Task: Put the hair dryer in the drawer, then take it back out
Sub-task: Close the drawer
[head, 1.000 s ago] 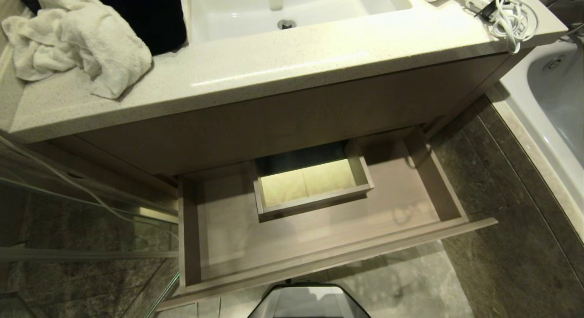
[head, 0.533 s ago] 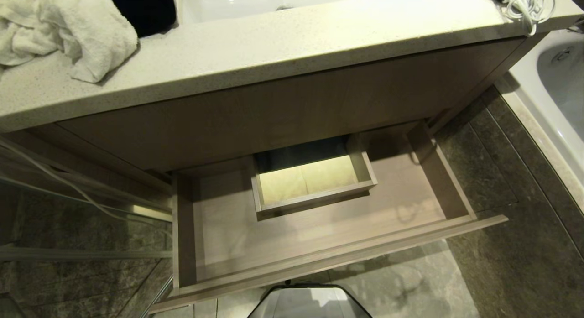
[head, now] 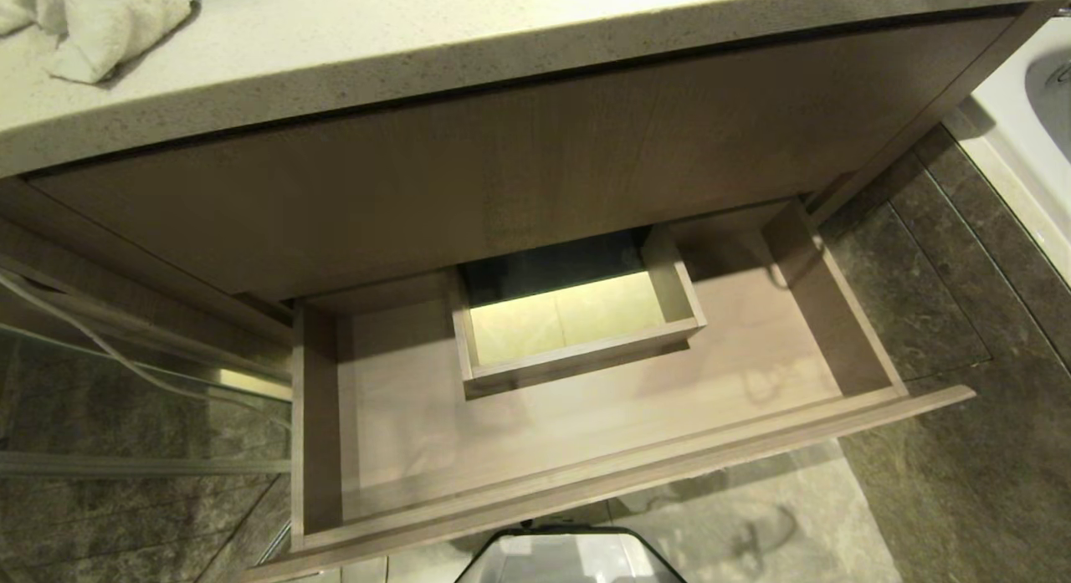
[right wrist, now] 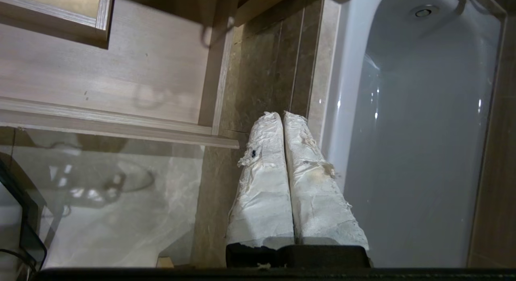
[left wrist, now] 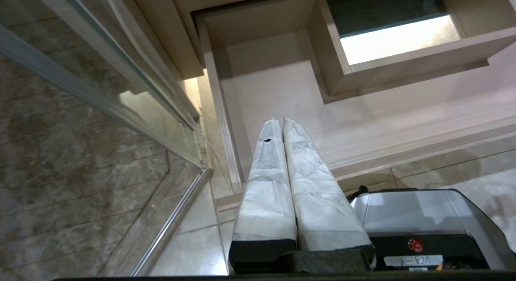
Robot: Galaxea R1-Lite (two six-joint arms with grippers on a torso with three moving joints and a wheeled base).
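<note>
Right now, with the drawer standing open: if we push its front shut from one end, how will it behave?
The drawer is wide and shallow, so an off-centre push may rack it; mid-front is probably safer. Nothing shows inside it, so it is likely light and quick to slide. The flat, handleless wood front looks stiff but smooth, so contact could slip sideways.
</note>
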